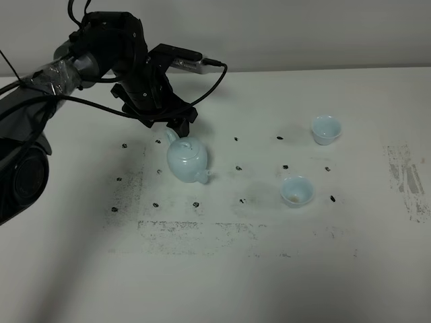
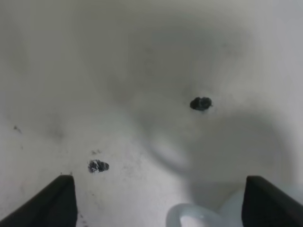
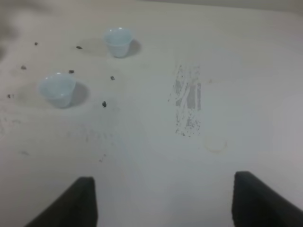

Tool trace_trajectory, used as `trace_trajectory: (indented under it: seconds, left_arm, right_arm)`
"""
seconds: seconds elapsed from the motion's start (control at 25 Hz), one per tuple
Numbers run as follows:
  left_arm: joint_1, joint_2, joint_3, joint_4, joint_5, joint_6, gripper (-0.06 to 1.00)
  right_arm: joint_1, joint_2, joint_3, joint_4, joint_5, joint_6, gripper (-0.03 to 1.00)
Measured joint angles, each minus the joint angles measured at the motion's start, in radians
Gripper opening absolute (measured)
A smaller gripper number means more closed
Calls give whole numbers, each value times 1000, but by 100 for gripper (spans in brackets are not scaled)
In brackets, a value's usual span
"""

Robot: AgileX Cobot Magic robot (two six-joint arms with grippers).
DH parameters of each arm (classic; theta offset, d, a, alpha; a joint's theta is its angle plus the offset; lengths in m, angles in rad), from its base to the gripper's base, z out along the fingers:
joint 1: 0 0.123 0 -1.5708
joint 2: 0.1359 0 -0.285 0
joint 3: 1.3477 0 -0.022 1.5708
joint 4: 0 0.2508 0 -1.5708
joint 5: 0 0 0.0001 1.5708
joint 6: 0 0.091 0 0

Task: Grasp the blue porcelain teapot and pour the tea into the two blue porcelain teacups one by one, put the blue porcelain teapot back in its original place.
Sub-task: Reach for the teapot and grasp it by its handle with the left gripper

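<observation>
Hovering over the blue porcelain teapot: left jaws, spread wide, nothing between them. The wrist view shows black fingers at either side, with the loop handle rising between them, untouched. Contact not yet made, by my reading.

Teapot stands upright on the bench, left of centre in the high view, lid on. Handle is turned toward the left arm; spout points the opposite way, toward the near edge. The two blue porcelain teacups sit well apart from the pot, to its right: far cup, near cup. The near cup shows a brownish fleck inside. Dark specks are scattered over the bench around pot and cups.

Right jaws also spread, holding nothing, above bare bench; their wrist view takes in the far cup and near cup at a distance.

Handling, as judged:
- Glazed porcelain: hard, slick, brittle. No give under the jaws.
- Probably weighty if filled; contents cannot be seen.
- Handle is thin. Best hold looks to be across the loop at mid-arc, firm enough that the pot does not swing when tilted.
- Lid likely sits loose and could slide in a steep pour.
- Return calls for a soft set-down.
</observation>
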Motion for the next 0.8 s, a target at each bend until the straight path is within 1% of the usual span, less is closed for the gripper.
trace_trajectory:
  seconds: [0.32,0.48,0.64,0.8]
  left_arm:
    - [3,-8,0,-2,-8,-6,7]
    - [8,-25,0,2,-27,-27,7]
    - [12,-28,0,40,-22,-44,7]
    - [33,-28,0,64,9,-65,7]
  right_arm:
    - [0,0,0,0,0,0,58]
    - [0,0,0,0,0,0,58]
    - [0,0,0,0,0,0,58]
    - [0,0,0,0,0,1,58]
